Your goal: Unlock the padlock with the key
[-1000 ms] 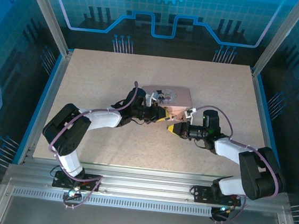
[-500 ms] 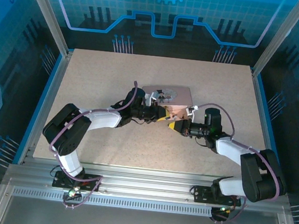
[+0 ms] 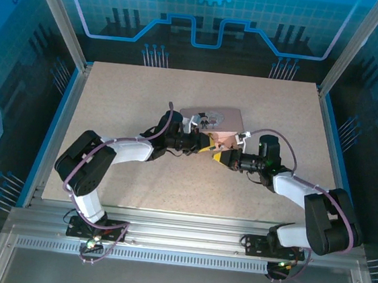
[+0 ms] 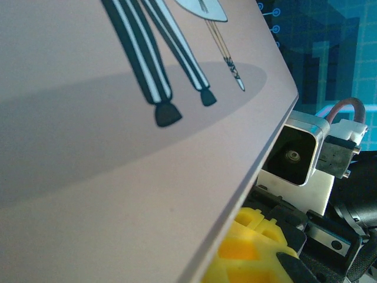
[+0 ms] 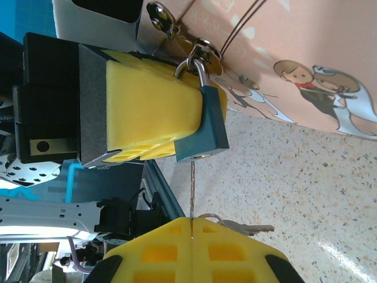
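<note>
The padlock [image 5: 206, 127], small and dark grey, hangs by its shackle from the hasp of the pink box [image 3: 211, 120]. My left gripper [image 3: 206, 147] is shut on it, one yellow finger [image 5: 147, 106] pressed flat against its side. The key [image 5: 192, 188] is a thin blade standing straight up from my right gripper [image 5: 192, 219], which is shut on it. The blade's tip is just short of the keyhole in the padlock's underside. In the top view my right gripper [image 3: 222, 158] faces the left one just in front of the box.
A spare key [image 5: 250, 227] on a ring dangles beside my right fingers. The box lid [image 4: 118, 135], printed with cartoon figures, sits close in the left wrist view, the right wrist's camera mount [image 4: 297, 159] past its edge. Speckled table [image 3: 146, 96] lies all around.
My right gripper has crept a little toward the box and the padlock with the key. The left arm and the box have stayed put.
</note>
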You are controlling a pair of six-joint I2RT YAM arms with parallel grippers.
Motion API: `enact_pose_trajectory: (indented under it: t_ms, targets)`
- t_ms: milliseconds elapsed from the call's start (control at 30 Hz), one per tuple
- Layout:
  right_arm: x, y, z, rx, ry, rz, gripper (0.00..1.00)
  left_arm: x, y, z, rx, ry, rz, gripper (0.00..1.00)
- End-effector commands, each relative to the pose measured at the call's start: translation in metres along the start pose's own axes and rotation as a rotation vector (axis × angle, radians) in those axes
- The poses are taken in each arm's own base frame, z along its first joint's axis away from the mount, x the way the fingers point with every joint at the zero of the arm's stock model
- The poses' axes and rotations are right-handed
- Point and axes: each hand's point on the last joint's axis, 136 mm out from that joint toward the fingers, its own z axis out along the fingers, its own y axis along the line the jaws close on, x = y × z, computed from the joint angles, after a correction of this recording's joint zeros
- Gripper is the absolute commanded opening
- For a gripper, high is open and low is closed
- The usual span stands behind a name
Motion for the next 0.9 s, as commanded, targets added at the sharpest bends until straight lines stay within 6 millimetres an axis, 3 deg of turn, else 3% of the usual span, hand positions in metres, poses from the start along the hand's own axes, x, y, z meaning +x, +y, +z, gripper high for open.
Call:
enact_pose_trajectory:
  t_ms: [0,400,867]
  targets:
    - [-0.013,0.006,-0.001,-0.008,-0.022,-0.012,0.0,0.015,-0.017,0.0,0.087,0.076,0.033,0.07]
    - [-0.028,-0.003,-0.009,0.033,-0.104,0.054,0.0,0.017,-0.02,0.0,0.113,0.083,0.035,0.06]
    - [-0.016,0.002,-0.005,0.012,-0.059,0.047,0.0,0.016,-0.02,0.002,0.134,0.077,0.026,0.06]
